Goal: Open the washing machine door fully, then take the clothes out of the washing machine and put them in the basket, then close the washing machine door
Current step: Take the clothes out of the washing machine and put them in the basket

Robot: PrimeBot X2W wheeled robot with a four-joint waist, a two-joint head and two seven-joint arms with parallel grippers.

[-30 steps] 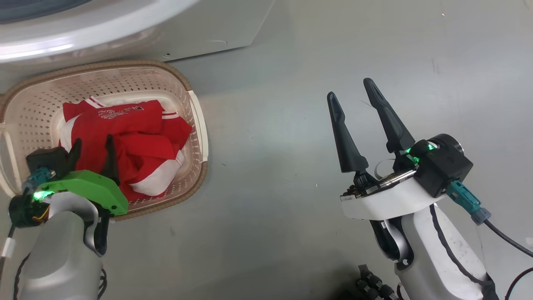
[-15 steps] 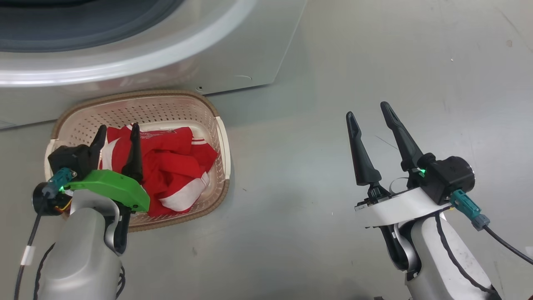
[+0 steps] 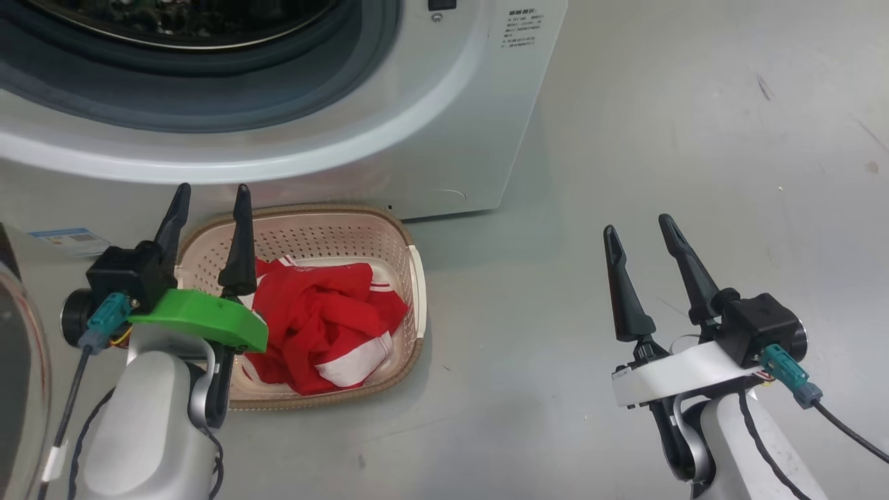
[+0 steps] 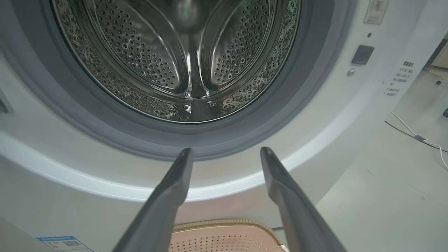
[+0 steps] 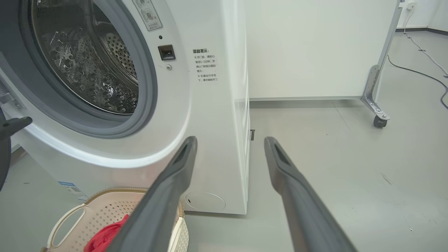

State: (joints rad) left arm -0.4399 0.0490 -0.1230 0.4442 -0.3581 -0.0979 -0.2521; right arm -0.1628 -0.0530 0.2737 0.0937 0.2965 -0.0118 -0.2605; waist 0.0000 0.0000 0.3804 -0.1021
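The red clothes (image 3: 326, 326) with white trim lie heaped in the cream basket (image 3: 326, 222) on the floor before the white washing machine (image 3: 430, 139). Its grey-gasketed drum (image 4: 182, 52) stands open and looks empty of fabric. A sliver of the door's glass (image 3: 17, 389) shows at the far left edge of the head view. My left gripper (image 3: 212, 198) hovers open above the basket's left rear rim, holding nothing. My right gripper (image 3: 639, 226) is open over bare floor to the right, well clear of the basket. The clothes (image 5: 108, 234) and basket (image 5: 73, 217) also show low in the right wrist view.
A blue sticker label (image 3: 66, 238) sits low on the machine's front. A white panel on a castor (image 5: 379, 120) stands behind to the right, with cables (image 5: 420, 70) trailing over the grey floor (image 3: 694, 139).
The head camera has tilted up, bringing the drum opening into view. My left gripper has risen out of the basket, off the clothes, and now stands above its rear rim.
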